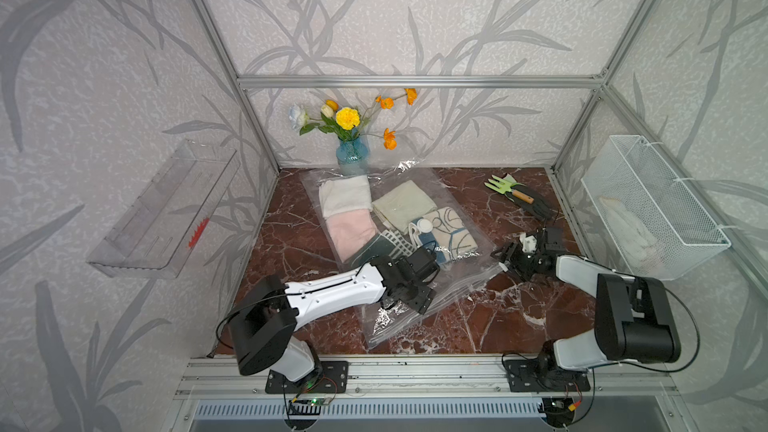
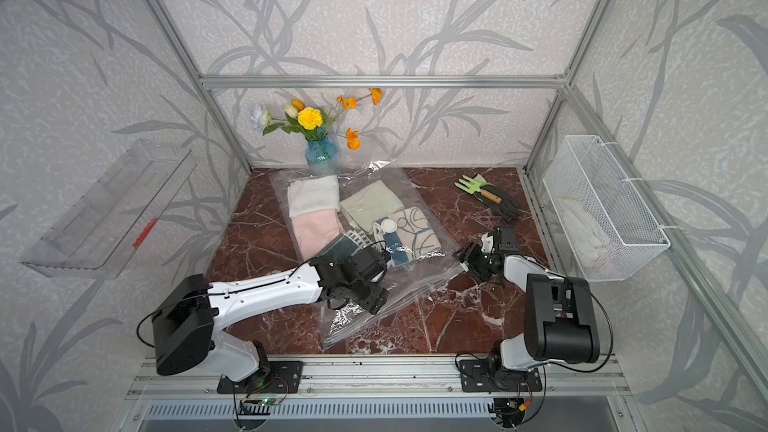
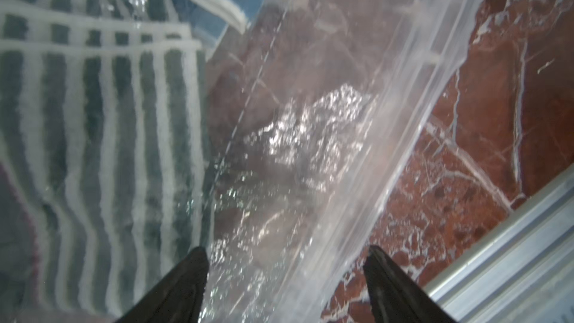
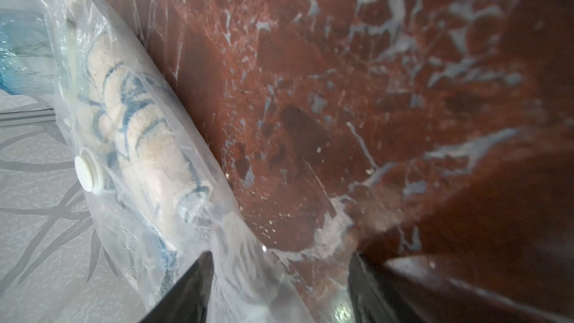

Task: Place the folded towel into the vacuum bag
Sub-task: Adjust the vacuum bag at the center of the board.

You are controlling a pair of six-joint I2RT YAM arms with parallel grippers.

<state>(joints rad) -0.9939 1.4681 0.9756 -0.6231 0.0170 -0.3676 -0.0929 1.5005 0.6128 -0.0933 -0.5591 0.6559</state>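
Transparent crinkly plastic vacuum bag (image 1: 395, 326) lay slantwise on the red-brown marble tabletop (image 1: 519, 309), and the folded dark-green towel with white stripes (image 3: 93, 125) sat inside it beside a pink towel (image 1: 351, 230) and a beige towel with blue lines (image 1: 451, 226). My left pincer (image 3: 285, 250) stood with jaws spread wide by the striped towel, gripping nothing; my right pincer (image 4: 281, 256) was likewise parted, the bag's side edge lying between its fingers, nothing clamped.

The vacuum bag (image 1: 449, 280) lay on the marble table (image 1: 519, 317) with several folded towels (image 1: 401, 203) inside; the left gripper (image 1: 409, 299) was above its near end.
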